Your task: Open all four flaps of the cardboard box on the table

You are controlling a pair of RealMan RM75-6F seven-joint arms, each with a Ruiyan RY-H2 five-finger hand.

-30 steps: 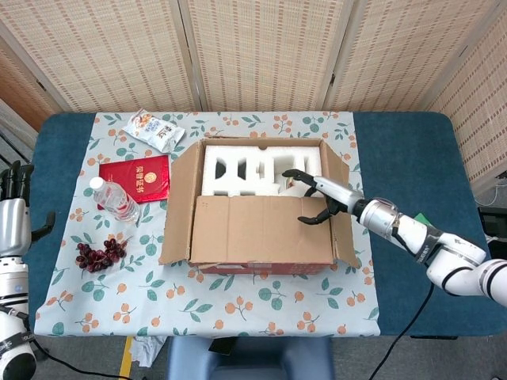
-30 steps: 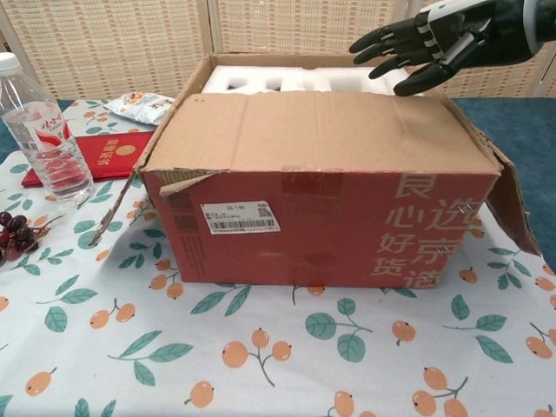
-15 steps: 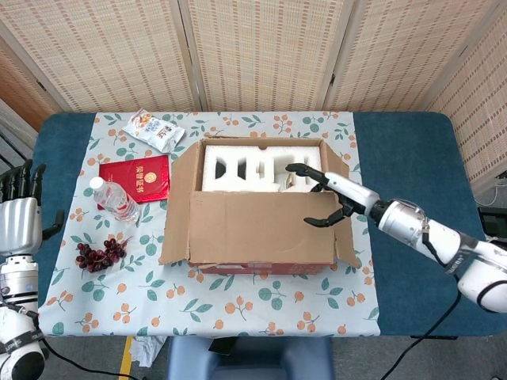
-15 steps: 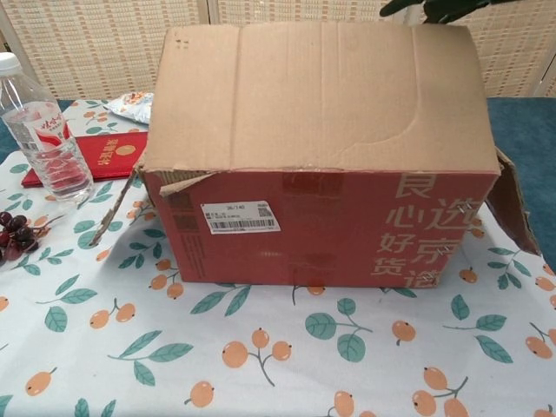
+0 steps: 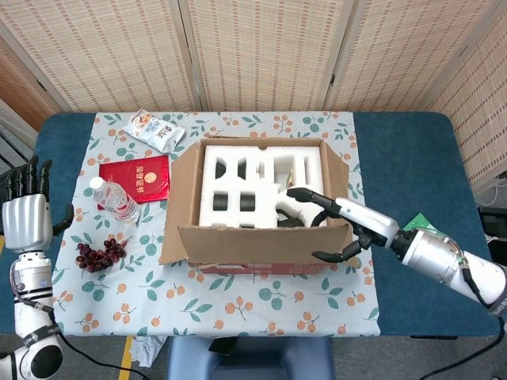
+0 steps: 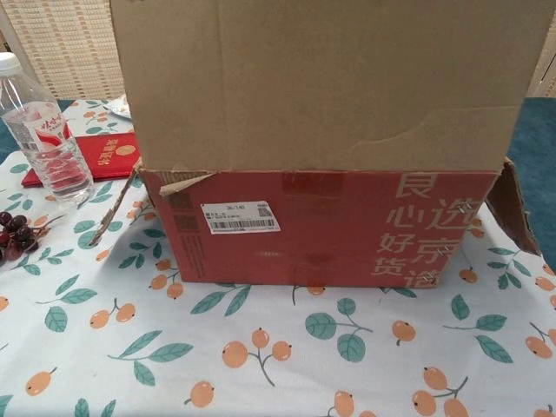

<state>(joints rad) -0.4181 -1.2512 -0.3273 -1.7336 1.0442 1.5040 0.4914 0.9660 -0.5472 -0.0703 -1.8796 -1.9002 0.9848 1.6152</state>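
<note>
The cardboard box (image 5: 253, 257) stands mid-table, its red front (image 6: 330, 234) facing me. Its front flap (image 5: 253, 237) stands nearly upright and fills the upper chest view (image 6: 330, 87). My right hand (image 5: 333, 229) straddles the flap's right end: the fingers (image 5: 305, 198) reach behind it over the white foam insert (image 5: 238, 178), and the thumb curls in front. The left flap (image 5: 181, 186) and right flap (image 5: 337, 170) lean outward. My left hand (image 5: 24, 218) hovers off the table's left edge, fingers spread, holding nothing. The flap hides my right hand from the chest view.
Left of the box are a water bottle (image 5: 115, 198) (image 6: 43, 139), a red booklet (image 5: 139, 176), a snack packet (image 5: 154, 128) and a bunch of grapes (image 5: 101, 253). A small green item (image 5: 416, 223) lies on the blue cloth beside my right forearm.
My right hand has drawn back towards me, swinging the front flap up from lying flat over the box to standing upright. More foam now shows. My left hand shifted slightly.
</note>
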